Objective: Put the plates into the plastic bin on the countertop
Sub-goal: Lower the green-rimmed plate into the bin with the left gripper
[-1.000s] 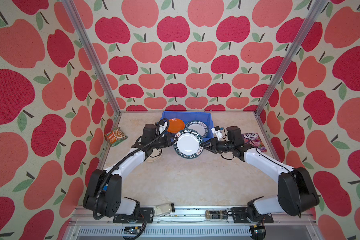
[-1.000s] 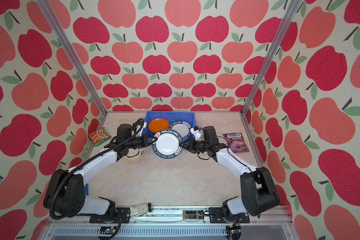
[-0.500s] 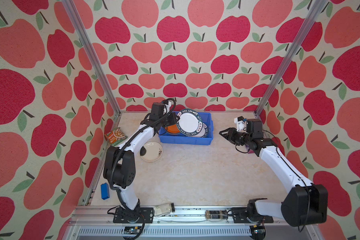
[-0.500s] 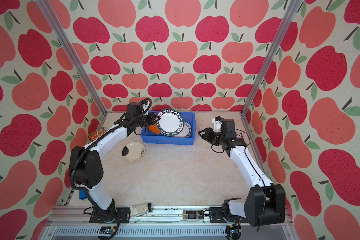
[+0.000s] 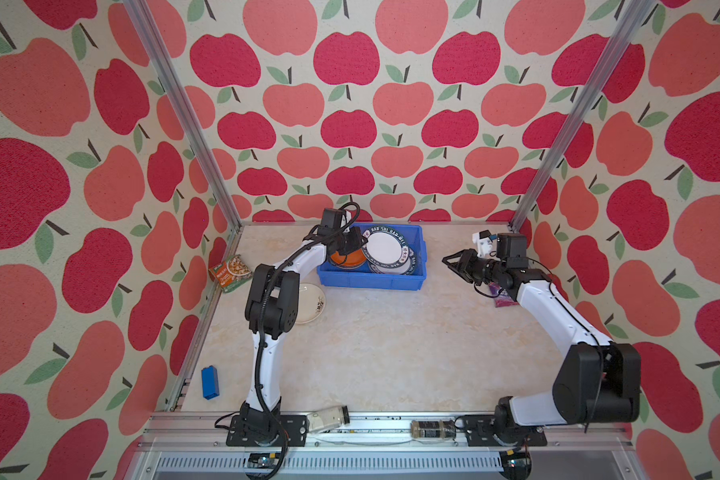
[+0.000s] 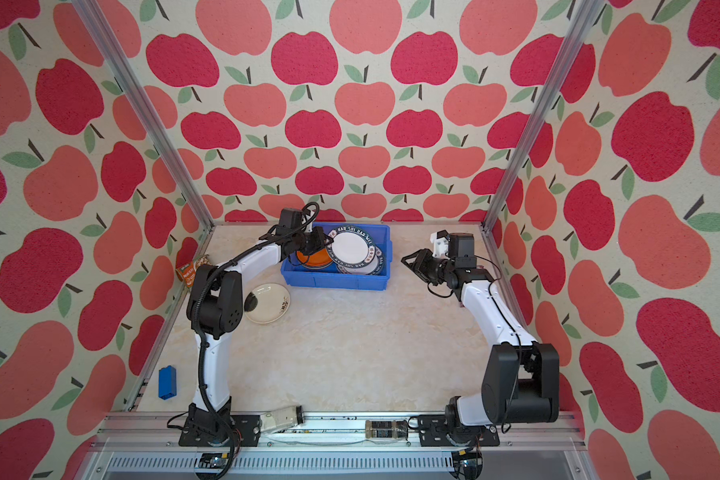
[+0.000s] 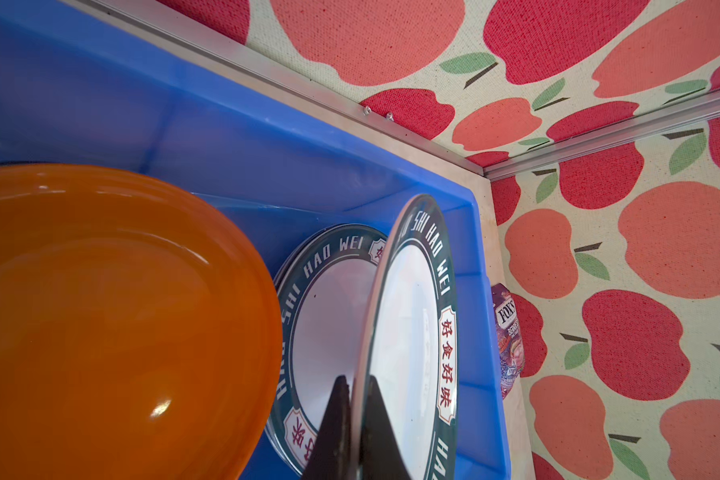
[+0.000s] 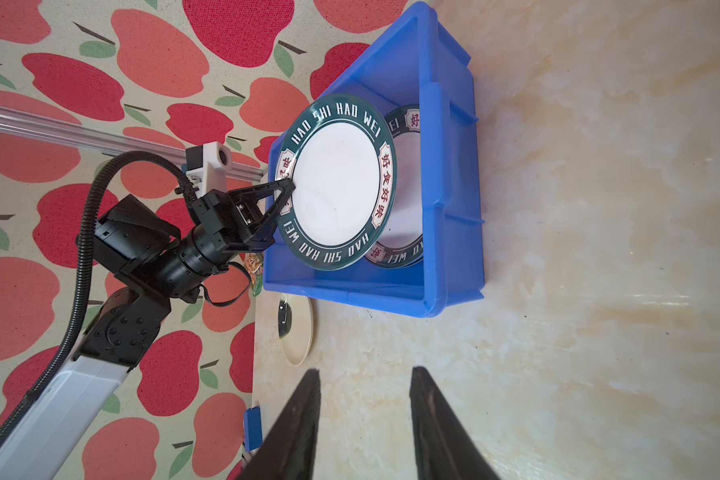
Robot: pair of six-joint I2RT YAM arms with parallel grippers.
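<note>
At the front rail a pale glass jar (image 5: 327,417) and a dark glass jar (image 5: 433,429) lie as before. On the desk (image 5: 391,353) the cream plate (image 5: 310,303) with a dark ink blotch has not moved. It lies flat, left of the middle, near the front of the blue plastic bin (image 5: 371,283).

One second ago both grippers held the lettered plate together, above the desk in front of the bin. Now the right gripper (image 5: 446,261) has let go and drawn back to the right side, near a purple candy packet (image 5: 501,297). Its jaws stand partly apart and hold nothing. The left gripper (image 7: 357,380) alone has carried the lettered plate (image 5: 385,247) farther, over the bin at the back wall, with its jaws pinched on the rim.

This plate is round and shallow, white in the middle. Its dark-green rim bears the white letters "HAO SHI HAO WEI" and red signs in small white fields. It is tilted above the right half of the bin. Under it a second lettered plate (image 7: 329,299) of the same kind lies inside the bin, and an orange plate (image 7: 100,311) fills the left half. Whether the held plate touches the one below, I cannot tell.
</note>
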